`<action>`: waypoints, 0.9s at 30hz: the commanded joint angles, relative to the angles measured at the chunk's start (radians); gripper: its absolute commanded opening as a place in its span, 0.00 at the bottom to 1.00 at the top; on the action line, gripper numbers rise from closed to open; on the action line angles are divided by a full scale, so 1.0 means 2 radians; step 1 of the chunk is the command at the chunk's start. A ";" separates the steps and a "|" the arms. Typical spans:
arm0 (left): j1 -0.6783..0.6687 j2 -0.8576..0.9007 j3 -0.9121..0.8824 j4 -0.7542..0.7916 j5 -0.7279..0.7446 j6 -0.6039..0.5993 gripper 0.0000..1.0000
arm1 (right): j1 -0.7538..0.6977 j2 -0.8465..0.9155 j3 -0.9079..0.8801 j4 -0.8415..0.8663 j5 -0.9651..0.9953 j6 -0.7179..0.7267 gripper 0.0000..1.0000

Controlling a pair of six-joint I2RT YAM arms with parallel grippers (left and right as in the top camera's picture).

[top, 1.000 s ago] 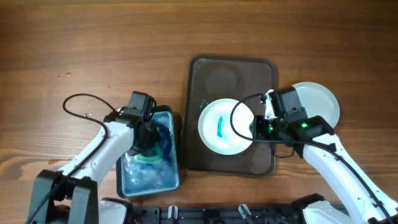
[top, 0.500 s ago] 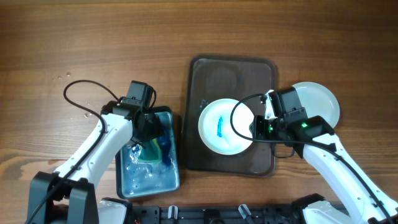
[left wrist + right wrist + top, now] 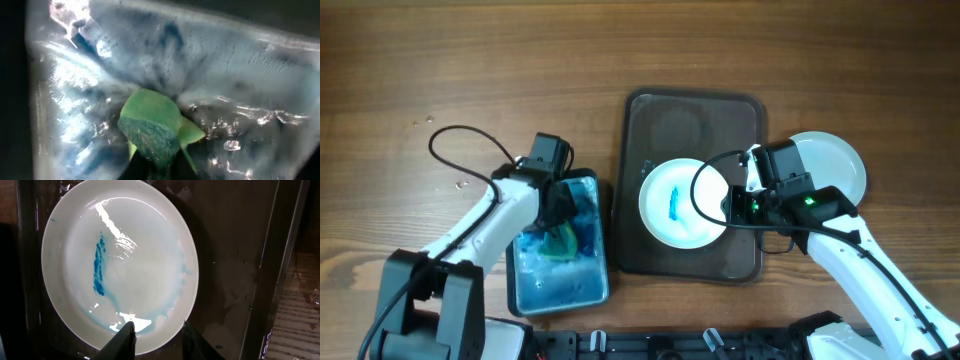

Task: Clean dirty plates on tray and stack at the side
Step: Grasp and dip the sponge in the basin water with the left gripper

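On the brown tray [image 3: 650, 120] in the middle of the worktop [image 3: 420, 60] sits the dirty plate [image 3: 680, 202]. It has a blue smear and a wet shine on it. Off to the right, just beside the tray, a clean plate [image 3: 840, 165] lies on the wood, so that looks like the stacking spot.

The right claw [image 3: 157, 325] hangs over the near rim of the dirty plate. Its two fingers are apart and nothing is squeezed between them. Over on the left, the left claw [image 3: 557, 218] is down in the tub [image 3: 565, 290] of blue water. It looks pinched tight on the green sponge [image 3: 150, 127], which is folded up and soaked.

I think the dirty plate is hard and stiff and would crack if it fell. It is wet, so it will be slippery too. The best place to take it is the rim, with one finger above and one below, squeezed firmly and lifted flat.

The sponge is soft, squashy and light, so it can be held anywhere. It will carry water, though, and may drip on the way over to the blue mark.
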 commanded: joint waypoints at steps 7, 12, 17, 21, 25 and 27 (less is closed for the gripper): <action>-0.001 -0.028 0.061 -0.108 0.048 0.005 0.64 | 0.002 -0.006 0.009 0.001 -0.008 0.003 0.31; -0.001 -0.028 0.029 -0.124 0.077 -0.001 0.42 | 0.002 -0.006 0.009 0.001 -0.008 0.003 0.31; -0.001 -0.027 -0.031 -0.075 0.078 -0.040 0.35 | 0.002 -0.006 0.009 0.001 -0.008 0.003 0.31; 0.000 -0.018 -0.047 -0.036 0.082 -0.054 0.07 | 0.002 -0.006 0.009 0.001 -0.008 0.003 0.31; 0.004 -0.015 -0.037 -0.031 0.082 -0.053 0.04 | 0.002 -0.006 0.009 0.001 -0.008 0.004 0.32; 0.007 -0.016 -0.014 -0.053 0.082 -0.048 0.04 | 0.002 -0.006 0.009 0.001 -0.008 0.004 0.31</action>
